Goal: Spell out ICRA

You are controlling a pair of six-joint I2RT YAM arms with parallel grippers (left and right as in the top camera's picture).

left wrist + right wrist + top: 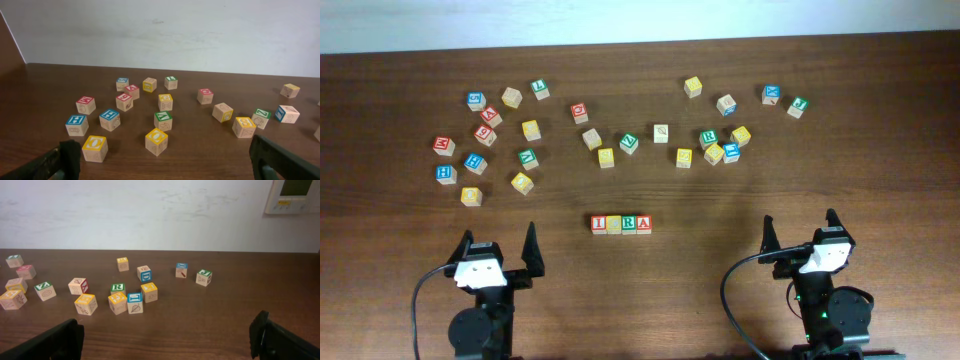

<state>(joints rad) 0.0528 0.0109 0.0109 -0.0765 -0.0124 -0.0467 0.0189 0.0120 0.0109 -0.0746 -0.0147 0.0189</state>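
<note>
A row of small wooden letter blocks (621, 224) lies at the table's front middle in the overhead view; I read a red I, a plain-topped block, a green R and a red A. Many loose letter blocks (605, 157) are scattered across the far half. My left gripper (498, 253) is open and empty at the front left, apart from all blocks. My right gripper (800, 237) is open and empty at the front right. The left wrist view (162, 160) and the right wrist view (165, 340) show spread jaws with bare table between them.
The left wrist view shows two yellow O blocks (156, 141) nearest the left jaws. The right wrist view shows a cluster with a blue block (134, 303) and yellow blocks (86, 304). A white wall runs behind the table's far edge.
</note>
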